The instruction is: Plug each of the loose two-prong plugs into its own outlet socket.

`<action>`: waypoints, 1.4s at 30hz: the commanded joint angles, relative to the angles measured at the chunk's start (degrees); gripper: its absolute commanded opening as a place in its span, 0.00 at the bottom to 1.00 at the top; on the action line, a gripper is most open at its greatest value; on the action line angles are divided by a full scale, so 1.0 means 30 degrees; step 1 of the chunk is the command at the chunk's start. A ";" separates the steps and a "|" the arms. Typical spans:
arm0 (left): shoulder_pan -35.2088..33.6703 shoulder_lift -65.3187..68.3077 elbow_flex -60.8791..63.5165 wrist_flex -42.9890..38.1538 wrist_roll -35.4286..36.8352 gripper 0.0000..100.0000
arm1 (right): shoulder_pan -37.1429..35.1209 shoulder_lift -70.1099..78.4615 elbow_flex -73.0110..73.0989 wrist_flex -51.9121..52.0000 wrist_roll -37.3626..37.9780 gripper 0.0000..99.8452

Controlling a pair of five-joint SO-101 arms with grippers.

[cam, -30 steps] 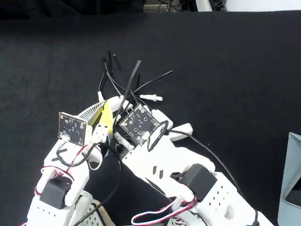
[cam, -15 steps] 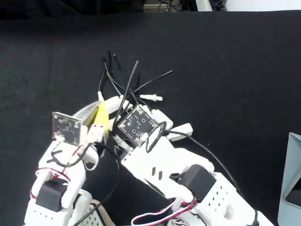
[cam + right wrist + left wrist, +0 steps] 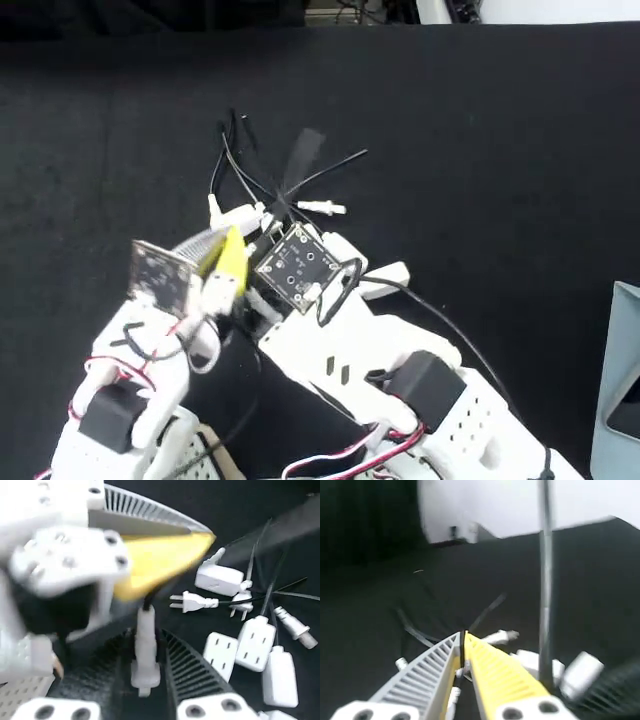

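Plug stands low-centre in the right wrist view, clamped in the right hand. The left hand is shut tight on its black cord just above. In the last sec the left arm rocked left, then back, & a cord end at upper centre of the high view whipped sideways. Prob. repositioning, not inserting yet. Sockets lie apart from it on the worktop, lower right in the right wrist view.
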 commanded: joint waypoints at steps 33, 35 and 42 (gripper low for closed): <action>-0.5407 0.7560 -0.2359 0.2667 -0.5421 0.13 | 1.1516 -0.0161 0.5495 -0.6095 -0.2579 0.01; -0.5260 0.9495 -0.3414 0.2637 -0.5392 0.13 | 1.2220 -0.0161 0.5553 -0.6183 -0.2579 0.01; -0.2388 1.6322 -0.6755 0.2725 -0.1143 0.22 | 1.4799 -0.0161 0.5465 -0.6476 -0.2579 0.01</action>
